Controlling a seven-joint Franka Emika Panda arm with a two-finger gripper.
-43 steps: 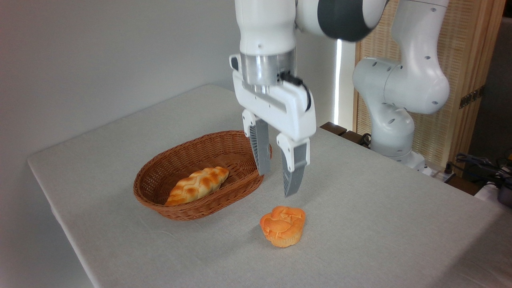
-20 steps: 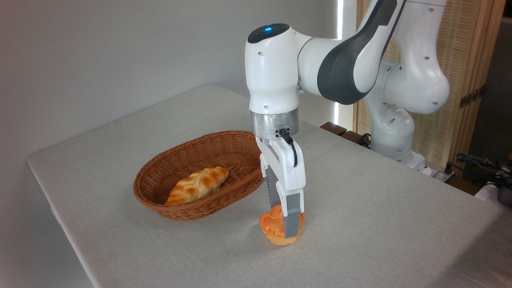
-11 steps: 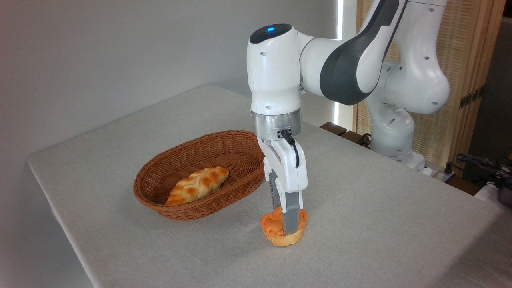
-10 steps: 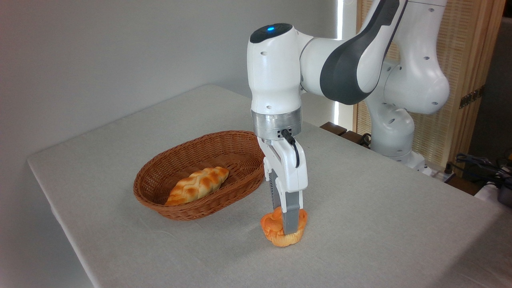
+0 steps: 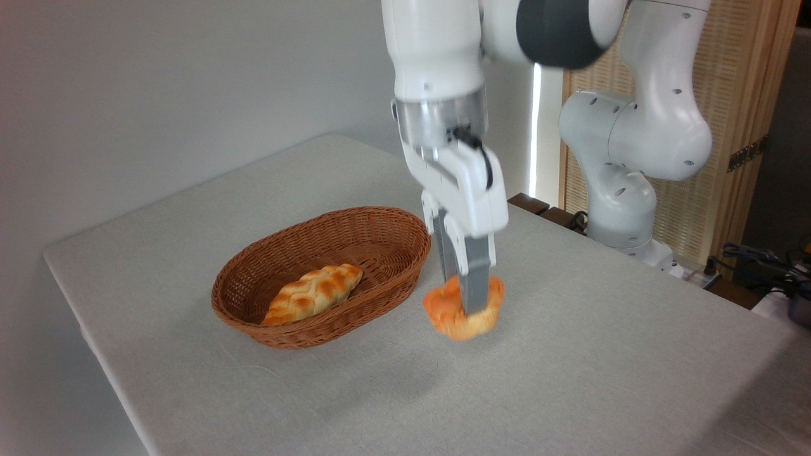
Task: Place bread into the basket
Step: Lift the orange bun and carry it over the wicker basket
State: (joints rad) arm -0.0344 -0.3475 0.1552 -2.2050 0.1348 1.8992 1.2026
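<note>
Orange bread [image 5: 451,315] hangs clamped in our gripper [image 5: 466,303] above the table [image 5: 570,380], just right of the basket [image 5: 380,237].

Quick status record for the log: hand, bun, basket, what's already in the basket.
hand: shut on the bun, fingers pointing down
bun: held off the table, to the right of the basket, outside its rim, image blurred
basket: on the table, upright
basket contents: one braided loaf lying in the left part
task state: bun not yet in the basket
</note>
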